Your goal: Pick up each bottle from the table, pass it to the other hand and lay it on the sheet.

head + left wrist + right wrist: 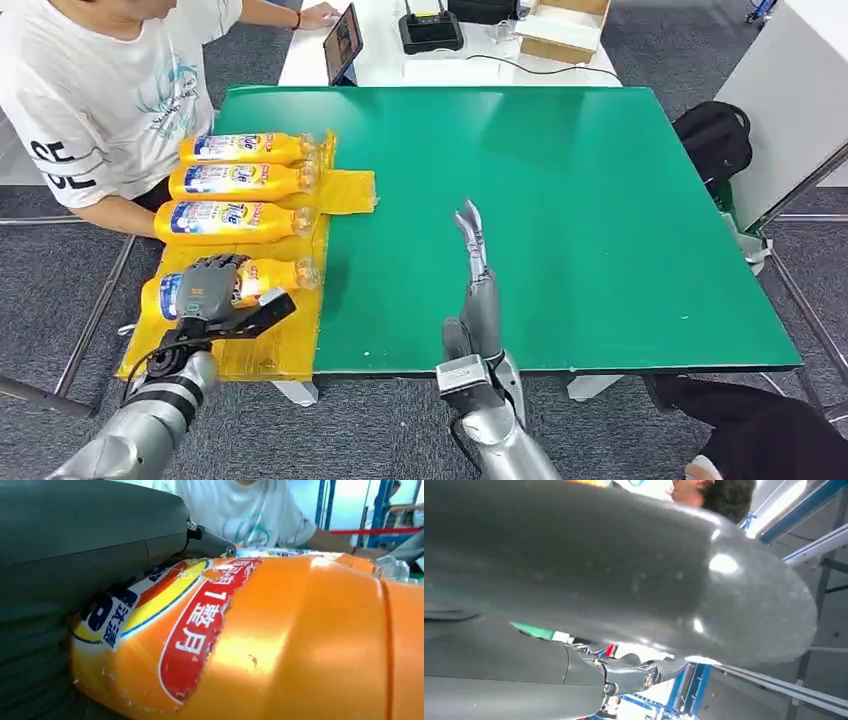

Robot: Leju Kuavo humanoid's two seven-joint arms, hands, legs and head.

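Several orange bottles lie side by side on the yellow sheet point(290, 345) at the left end of the green table point(560, 220). The far three point(245, 148), point(245, 180), point(235, 220) lie free. My left hand point(210, 288) wraps over the nearest bottle point(275, 278), which lies on the sheet with its cap toward the table's middle. Up close, the left wrist view has that bottle's label point(200, 630) pressed against my left hand point(75, 545). My right hand point(478, 270) hovers over the table near the front edge, fingers stretched straight and holding nothing; its thumb point(624, 565) looms large in the right wrist view.
A person in a white shirt point(110, 90) sits at the table's far left corner, an arm beside the sheet. Behind the green table, a white table carries a tablet point(342, 42), a black device point(430, 30) and a cardboard box point(560, 25). A black bag point(715, 140) lies on the floor at right.
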